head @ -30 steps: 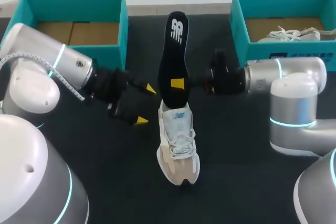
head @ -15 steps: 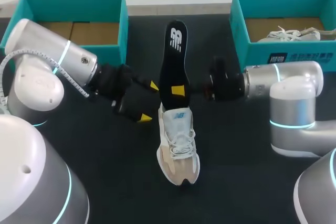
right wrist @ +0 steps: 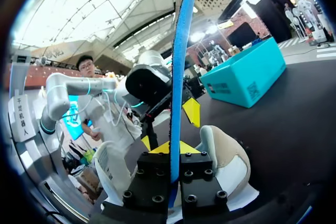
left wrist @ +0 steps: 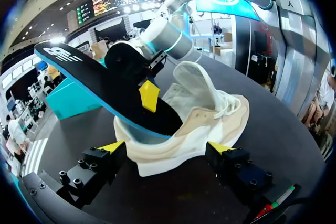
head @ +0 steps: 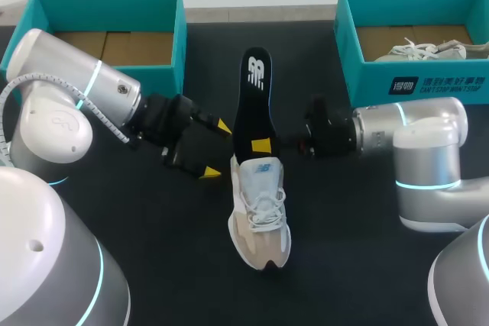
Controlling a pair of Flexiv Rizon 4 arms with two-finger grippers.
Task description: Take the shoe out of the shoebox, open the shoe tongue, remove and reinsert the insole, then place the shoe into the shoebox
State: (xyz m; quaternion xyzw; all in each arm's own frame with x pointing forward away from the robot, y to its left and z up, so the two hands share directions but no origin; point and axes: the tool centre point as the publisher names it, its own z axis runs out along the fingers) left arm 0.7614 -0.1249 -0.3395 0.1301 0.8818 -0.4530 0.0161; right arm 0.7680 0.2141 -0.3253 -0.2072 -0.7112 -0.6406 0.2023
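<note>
The right gripper clamped the black insole, whose lower end sat in the shoe's opening. The shoe stood mid-table, toe nearest, well apart from the teal shoeboxes far left and far right. The left gripper hung open, just left of the shoe's heel.

Beige-white shoe resting on sole; black insole steeply tilted, lower end inside shoe.
</note>
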